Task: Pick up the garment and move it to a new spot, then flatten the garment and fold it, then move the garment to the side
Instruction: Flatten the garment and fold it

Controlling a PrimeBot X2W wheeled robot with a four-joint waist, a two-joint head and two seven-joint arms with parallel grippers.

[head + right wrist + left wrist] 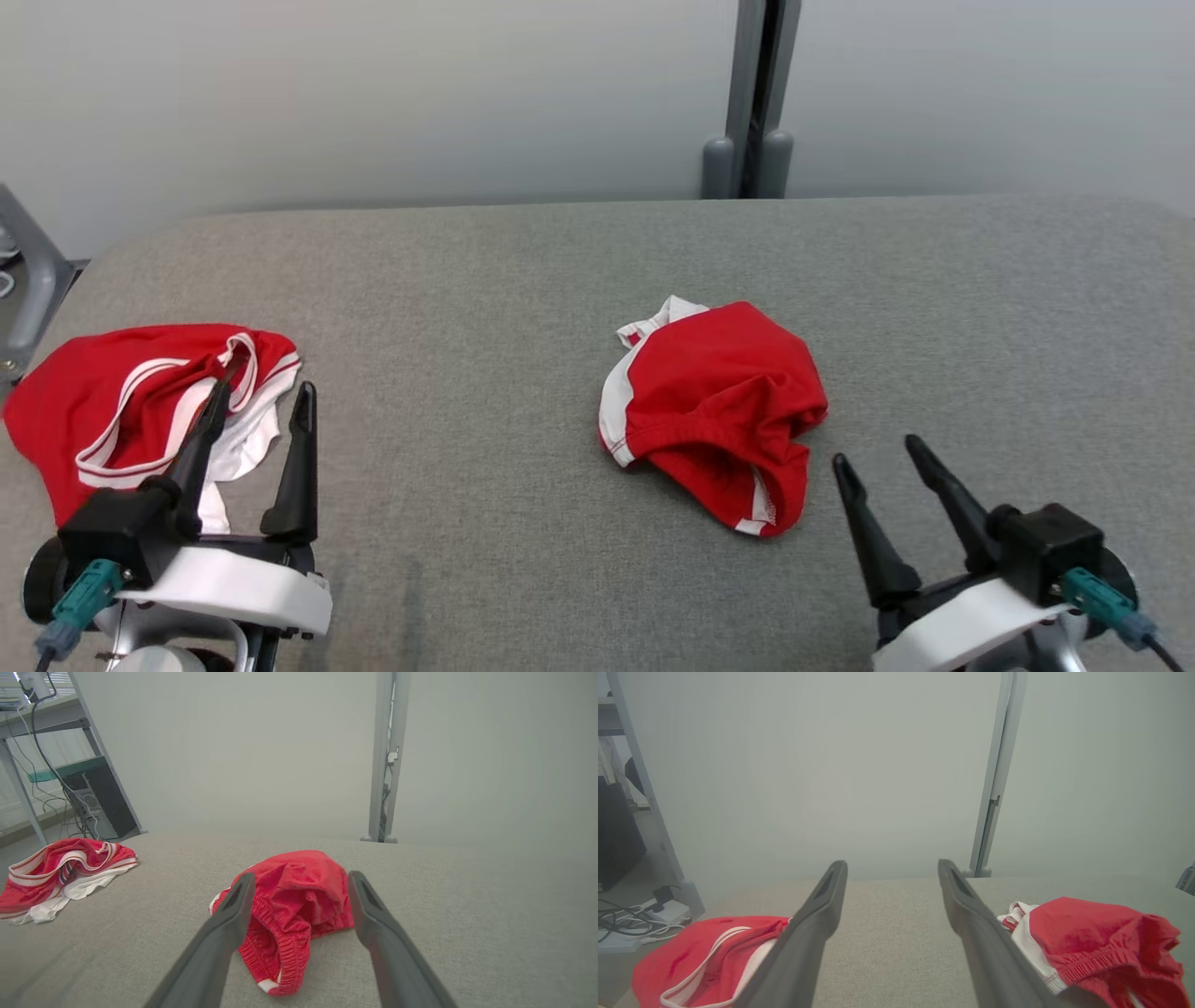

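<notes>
Grey fabric-covered worktop (467, 280), pale wall behind it, a grey upright post (758, 93) at the far edge.

The garment (714, 411), red with white trim and an elastic waistband, lay crumpled in a loose heap near the middle of the worktop, a little right of centre. It was bunched, not flat, with the waistband edge turned toward the near side.

My right hand (877, 450) sat at the near right, fingers spread wide and holding nothing. The garment lay just left of its fingertips and slightly farther out, apart from them. Through the right wrist camera the heap showed straight ahead, framed between the two fingers (233, 914) and beyond their tips.

My left hand (263, 390) sat at the near left, also spread wide and empty. The garment was well off to its right, with bare worktop between.

A second red garment (121, 411), with white stripes, lay rumpled at the left edge, beyond the left hand. The left hand's outer finger overlapped it in the head camera. I could not tell whether it touched the cloth.
</notes>
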